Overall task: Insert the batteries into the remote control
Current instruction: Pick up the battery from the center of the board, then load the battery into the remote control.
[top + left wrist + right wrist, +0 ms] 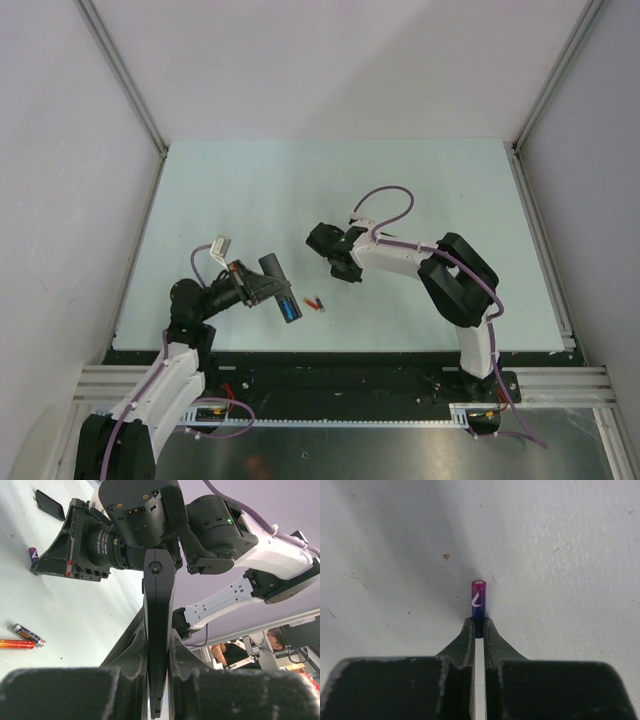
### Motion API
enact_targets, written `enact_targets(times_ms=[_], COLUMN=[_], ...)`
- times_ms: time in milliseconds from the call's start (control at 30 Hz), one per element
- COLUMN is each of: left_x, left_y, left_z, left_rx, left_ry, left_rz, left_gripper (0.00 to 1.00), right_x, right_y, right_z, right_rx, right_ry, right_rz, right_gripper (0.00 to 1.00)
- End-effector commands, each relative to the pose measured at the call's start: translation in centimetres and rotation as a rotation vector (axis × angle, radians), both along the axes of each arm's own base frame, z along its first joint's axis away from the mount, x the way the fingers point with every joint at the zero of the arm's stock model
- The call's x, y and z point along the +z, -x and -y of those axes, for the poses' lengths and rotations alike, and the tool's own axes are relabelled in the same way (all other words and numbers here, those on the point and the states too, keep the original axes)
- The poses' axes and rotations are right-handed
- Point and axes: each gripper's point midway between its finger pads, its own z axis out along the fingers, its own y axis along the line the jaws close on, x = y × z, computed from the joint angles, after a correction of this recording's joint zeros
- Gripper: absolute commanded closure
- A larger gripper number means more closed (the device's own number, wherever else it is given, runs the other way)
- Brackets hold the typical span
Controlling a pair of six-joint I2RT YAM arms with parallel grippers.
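Left claw (159,641) grips the slim black plastic remote control (159,592) at 7 o'clock above the table (300,180). Right claw (479,628) is closed on a small purple-blue cylindrical battery (479,596) near centre. A red-orange battery (15,643) and a dark battery (27,634) lie loose at 6 o'clock, so loading looks barely begun.

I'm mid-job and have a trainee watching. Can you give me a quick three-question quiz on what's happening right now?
1. True or false: the right gripper is shut on a battery.
2. What does the left gripper hold? A) the remote B) a battery C) nothing
3. How many batteries lie loose on the table, side by side, in the left wrist view?

Key: 1 true; 2 A; 3 two.
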Motion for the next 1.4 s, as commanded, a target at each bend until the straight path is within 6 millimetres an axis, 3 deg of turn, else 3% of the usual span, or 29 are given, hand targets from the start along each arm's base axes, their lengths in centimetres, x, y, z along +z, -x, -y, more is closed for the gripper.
enact_targets(times_ms=[0,100,133,233,267,333,367,467,567,600,900,1100,1367], left_x=[0.9,1.1,1.1,1.5,1.7,2.2,2.5,3.0,3.1,4.3,4.9,3.3,3.5], left_y=[0.2,0.0,-0.2,-0.8,-1.2,-1.6,-1.8,-2.4,-3.0,-2.7,-4.9,-5.7,-5.8], left_z=[0.0,0.0,0.0,0.0,0.0,0.4,0.5,1.2,2.6,3.2,6.9,9.0,9.5], left_rx=[-0.001,0.008,0.012,0.033,0.053,0.052,0.059,0.068,0.042,0.022,-0.023,-0.019,-0.04], left_ry=[0.019,0.022,0.023,0.026,0.029,0.028,0.029,0.03,0.037,0.068,0.113,0.108,0.129], left_rz=[0.034,0.033,0.028,0.028,0.028,0.037,0.041,0.044,0.027,0.059,0.048,-0.027,-0.039], left_gripper=[1.0,1.0,1.0,1.0,1.0,1.0,1.0,1.0,1.0,1.0,1.0,1.0,1.0], right_x=[0.4,2.4,4.4,7.8,10.4,12.5,14.8,17.5,18.7,19.5,22.1,22.0,20.5], right_y=[0.2,0.9,1.3,3.4,4.0,5.7,6.4,8.1,9.6,10.2,13.9,14.0,13.1], right_z=[2.4,3.7,3.5,3.0,2.9,2.7,2.7,2.7,4.0,4.2,1.7,0.1,-1.2], right_rx=[0.112,0.264,0.315,0.488,0.53,0.636,0.659,0.736,0.79,0.803,0.979,1.016,1.019], right_ry=[0.067,0.099,0.086,0.102,0.071,0.06,0.006,-0.061,-0.041,-0.049,-0.222,-0.265,-0.296], right_rz=[-0.015,-0.02,0.014,0.044,0.093,0.119,0.161,0.16,0.127,0.129,0.104,0.079,0.001], right_gripper=[1.0,1.0,1.0,1.0,1.0,1.0,1.0,1.0,1.0,1.0,1.0,1.0,1.0])
